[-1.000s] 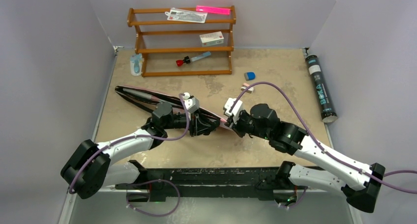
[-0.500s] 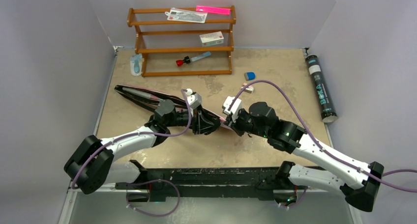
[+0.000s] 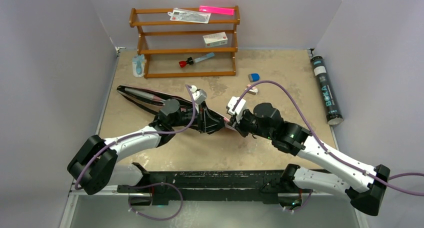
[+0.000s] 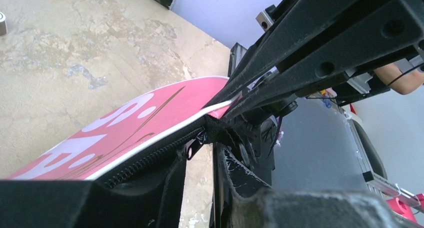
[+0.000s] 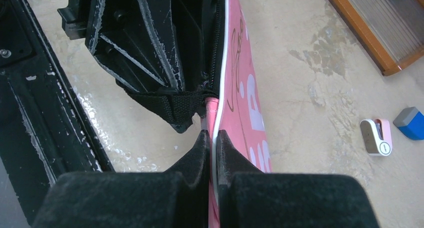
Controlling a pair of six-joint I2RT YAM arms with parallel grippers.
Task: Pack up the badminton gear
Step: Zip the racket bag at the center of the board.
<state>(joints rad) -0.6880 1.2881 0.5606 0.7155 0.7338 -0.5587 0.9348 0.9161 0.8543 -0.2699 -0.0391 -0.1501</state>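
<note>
Over the last second the left pincer (image 3: 218, 124) slides a little along the bag (image 3: 150, 102), away from its own base and toward the right pincer (image 3: 232, 127). The two now stand almost nose to nose, with only a short piece of pink cloth between them. The right pincer keeps its place. It is clenched flat on the white piping (image 5: 222, 68) at the bag end nearest to it, and it seems to serve as an anchor. In the left wrist view the zip (image 4: 150, 158) runs up to the tips of the left pincer. Its small pull (image 4: 192, 149) hangs just in front of them, beside a black strap (image 4: 227, 135). The jaws stand narrow, but I cannot tell whether they really grasp the pull or only straddle the zip. I judge this move to be a stroke along the zip, and it has little room left, because the anchoring pincer is directly ahead. Behind the left pincer the bag stretches away to the far left. There it looks dark and gaping from above, with a pale handle (image 3: 141, 93) inside, perhaps of a racket. So the bag is probably loaded at least in part, but its mouth does not look settled along the whole length. The tube (image 3: 325, 90) lies well apart, to the outer side of the right pincer against the wall, not yet packed.
</note>
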